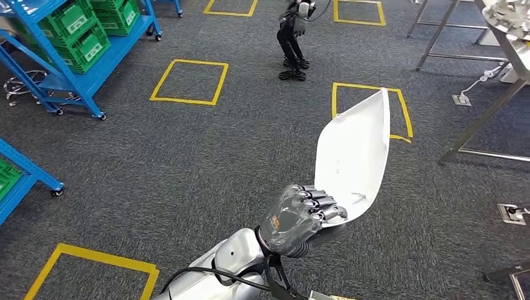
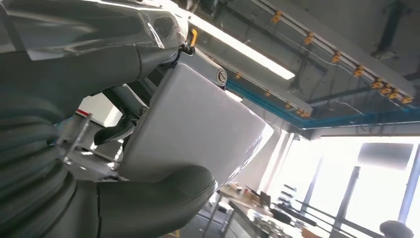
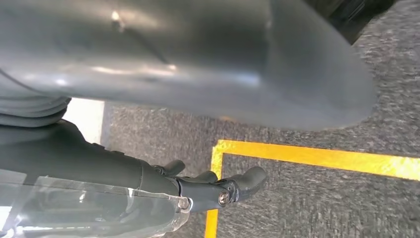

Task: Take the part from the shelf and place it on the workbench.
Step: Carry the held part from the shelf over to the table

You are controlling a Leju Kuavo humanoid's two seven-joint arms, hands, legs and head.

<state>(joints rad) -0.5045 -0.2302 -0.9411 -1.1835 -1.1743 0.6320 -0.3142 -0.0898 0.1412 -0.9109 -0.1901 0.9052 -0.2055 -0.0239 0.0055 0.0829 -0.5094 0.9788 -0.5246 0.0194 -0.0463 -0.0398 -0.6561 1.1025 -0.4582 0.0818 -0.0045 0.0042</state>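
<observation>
Rising from the left robot hand (image 1: 302, 217), the white part (image 1: 354, 159) is clamped at its lower end.

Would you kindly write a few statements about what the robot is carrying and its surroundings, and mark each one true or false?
1. The left robot hand grips a white curved part. True.
2. The part already lies on the workbench. False: it is held up in the air above the grey carpet.
3. Green crates sit on a blue shelf. True.
4. The floor markings are red circles. False: they are yellow tape squares.
5. The right robot hand holds a second part. False: nothing shows in its fingers, above the carpet and a yellow line.
</observation>
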